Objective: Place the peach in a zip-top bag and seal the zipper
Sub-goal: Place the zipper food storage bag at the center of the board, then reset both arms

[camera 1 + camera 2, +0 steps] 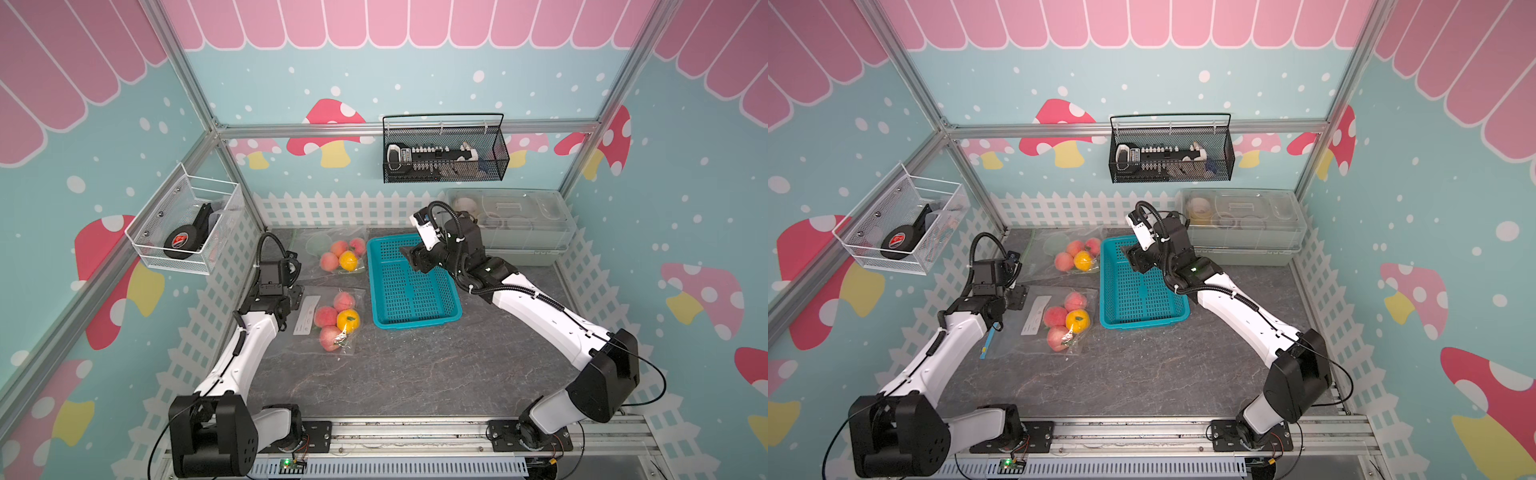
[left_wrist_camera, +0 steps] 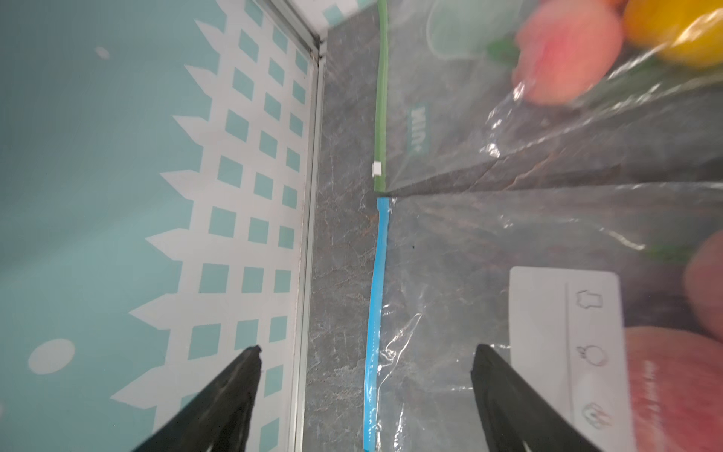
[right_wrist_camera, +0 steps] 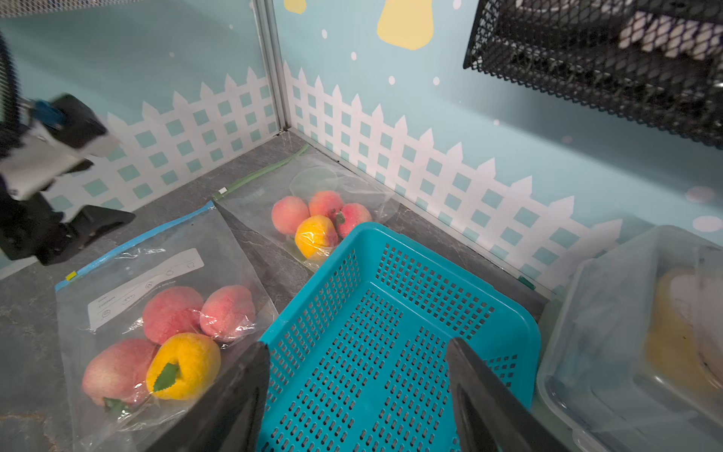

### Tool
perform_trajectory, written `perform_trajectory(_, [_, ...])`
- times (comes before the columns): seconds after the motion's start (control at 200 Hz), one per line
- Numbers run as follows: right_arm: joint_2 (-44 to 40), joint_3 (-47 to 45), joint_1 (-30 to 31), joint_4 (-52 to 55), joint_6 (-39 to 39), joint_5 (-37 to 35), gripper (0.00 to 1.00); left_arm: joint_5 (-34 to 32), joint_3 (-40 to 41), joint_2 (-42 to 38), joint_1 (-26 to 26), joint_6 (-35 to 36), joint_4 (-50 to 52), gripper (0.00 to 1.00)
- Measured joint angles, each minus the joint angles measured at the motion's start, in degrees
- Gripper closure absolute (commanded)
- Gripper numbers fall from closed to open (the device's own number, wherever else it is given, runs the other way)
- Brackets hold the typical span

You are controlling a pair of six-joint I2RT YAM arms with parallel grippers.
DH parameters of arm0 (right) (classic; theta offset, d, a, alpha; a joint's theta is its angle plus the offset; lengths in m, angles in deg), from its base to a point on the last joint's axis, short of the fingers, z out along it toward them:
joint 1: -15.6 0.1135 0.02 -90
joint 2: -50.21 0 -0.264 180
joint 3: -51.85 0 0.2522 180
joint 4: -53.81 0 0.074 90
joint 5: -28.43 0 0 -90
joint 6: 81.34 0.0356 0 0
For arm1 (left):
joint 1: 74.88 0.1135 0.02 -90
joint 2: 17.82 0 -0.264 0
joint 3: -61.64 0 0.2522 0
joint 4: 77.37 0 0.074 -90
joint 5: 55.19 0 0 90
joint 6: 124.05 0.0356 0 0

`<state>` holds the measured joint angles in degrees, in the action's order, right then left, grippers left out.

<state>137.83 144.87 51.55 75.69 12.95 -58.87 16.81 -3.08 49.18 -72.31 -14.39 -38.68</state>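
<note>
Near bag (image 1: 308,318) lies before far bag (image 1: 320,245), left of basket (image 1: 415,323) (peaches (image 1: 325,316) in each).

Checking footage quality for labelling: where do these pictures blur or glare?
Left wrist view: the peaches are out of focus; the blue-zipper bag glints. Right wrist view: the left arm is smeared, the black mesh basket soft. Both top views: sharp.

Front open, rear crowded

The front of the worktop (image 1: 415,374) is left unobstructed. The rear left is taken up by the near bag (image 1: 306,313) and the far bag (image 1: 316,243), the middle by the teal basket (image 1: 415,324), the rear right by a clear lidded box (image 1: 519,237). A narrow strip is left between bags and fence wall (image 2: 234,235).
</note>
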Motion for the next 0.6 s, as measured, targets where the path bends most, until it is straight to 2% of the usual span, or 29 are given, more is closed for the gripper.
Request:
perform_trajectory(0.145, [-2.9,-5.9,-0.2,-2.9,0.0,-6.2,0.27,5.6,-1.9,-6.4,0.0,-9.0,-0.6,0.10])
perform_trajectory(0.35, [-9.4,-17.2,-0.4,-9.2,0.1,-18.7,0.26,9.8,-0.8,-12.5,0.0,-27.6,-6.6,0.07])
perform_trajectory(0.475, [-13.7,-24.6,-0.4,-13.4,-0.2,-28.2,0.25,9.7,4.4,-15.0,-0.7,-36.8,-12.4,0.06])
perform_trajectory(0.6, [-16.9,-30.8,-0.8,-17.1,-1.5,-36.8,0.24,6.3,9.4,-15.5,-3.3,-41.7,-16.6,0.05])
